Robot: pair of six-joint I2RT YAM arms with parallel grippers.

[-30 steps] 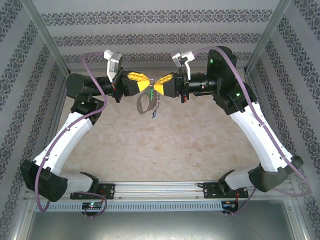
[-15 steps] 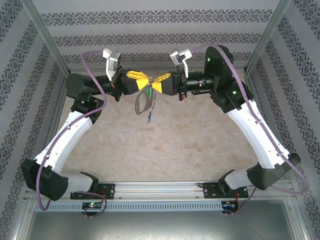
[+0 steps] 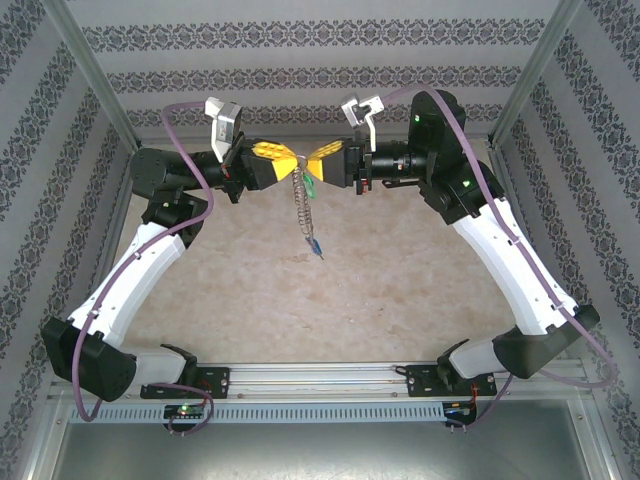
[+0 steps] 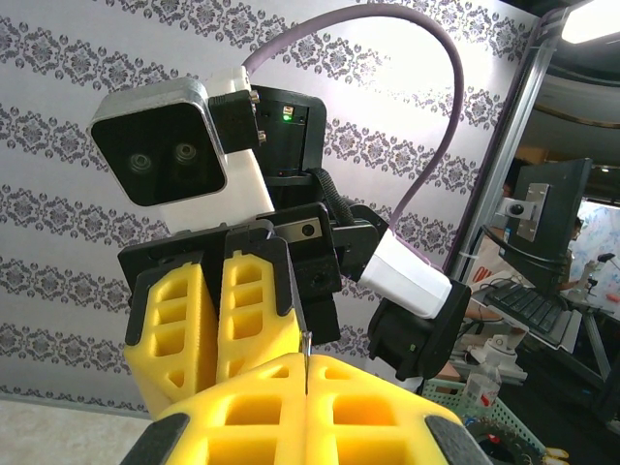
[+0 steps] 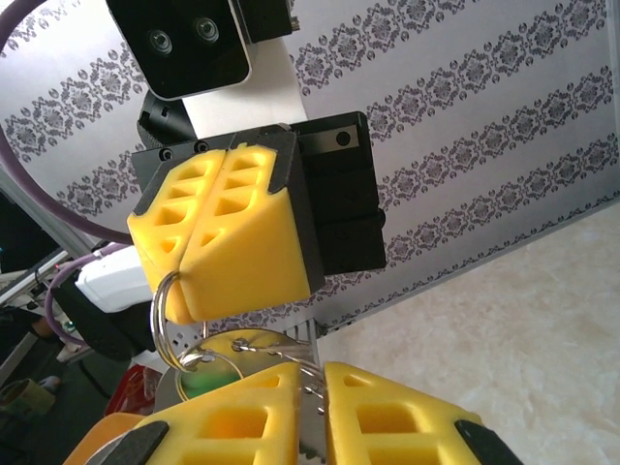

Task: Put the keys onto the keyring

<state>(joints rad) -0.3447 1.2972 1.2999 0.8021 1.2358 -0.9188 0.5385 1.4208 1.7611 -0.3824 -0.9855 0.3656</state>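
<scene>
My two grippers meet tip to tip high above the table. The left gripper [image 3: 298, 165] is shut on the keyring [image 5: 158, 308], pinching its silver ring; in the left wrist view a thin metal edge shows between its closed fingers [image 4: 262, 407]. The keyring [image 3: 303, 205] hangs straight down with its long coiled wire and a blue tag [image 3: 317, 248] at the bottom. The right gripper [image 5: 323, 407] has its yellow fingers a narrow gap apart, with chain links and grey metal in the gap. The keys' green tag [image 5: 199, 385] shows just beyond the right fingers, inside a wire ring.
A beige marbled tabletop [image 3: 400, 280] lies well below the grippers. Patterned walls [image 3: 320, 80] close in the back and both sides. Aluminium posts [image 3: 95, 80] stand at the corners, and a metal rail [image 3: 320, 375] runs between the arm bases.
The right jaws have parted slightly. The hanging bunch, which lay as a wide grey loop under the grippers, now dangles straight and longer, its blue tag lower and further right.
</scene>
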